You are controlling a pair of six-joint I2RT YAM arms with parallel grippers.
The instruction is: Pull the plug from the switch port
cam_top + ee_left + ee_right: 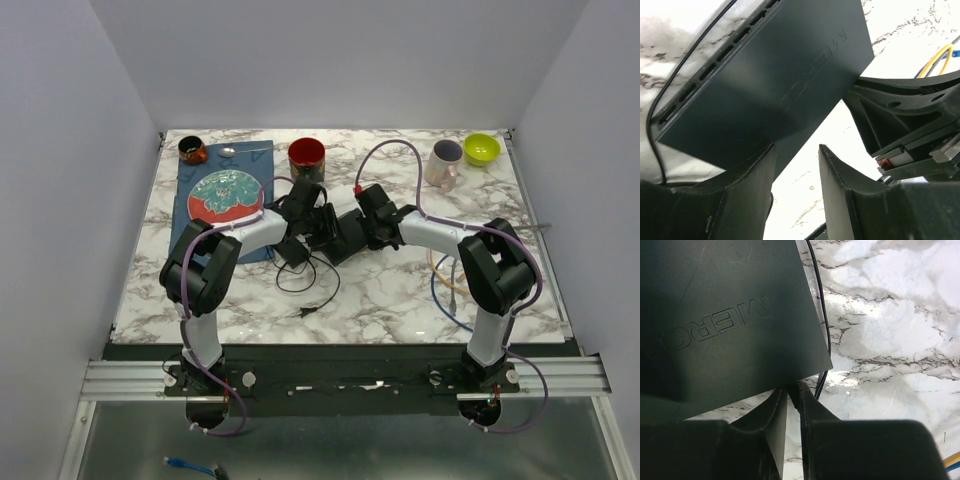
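The black switch (340,243) lies mid-table between both arms. In the left wrist view its top (780,75) fills the frame, with ports along the far left edge. My left gripper (796,150) is open. The switch's near corner rests by its left finger, and bare table shows in the gap. My right gripper (792,390) has its fingers almost together at the edge of the switch (730,315). They pinch a small dark piece where the thin black cable (822,315) arrives, which I take for the plug. The plug itself is mostly hidden.
A black adapter (293,252) and a cable loop (310,285) lie to the left of the switch. Blue and yellow cables (445,288) lie at the right. A plate (225,193) on a blue mat, a red cup (306,153), a mug (443,162) and a yellow bowl (481,149) stand behind.
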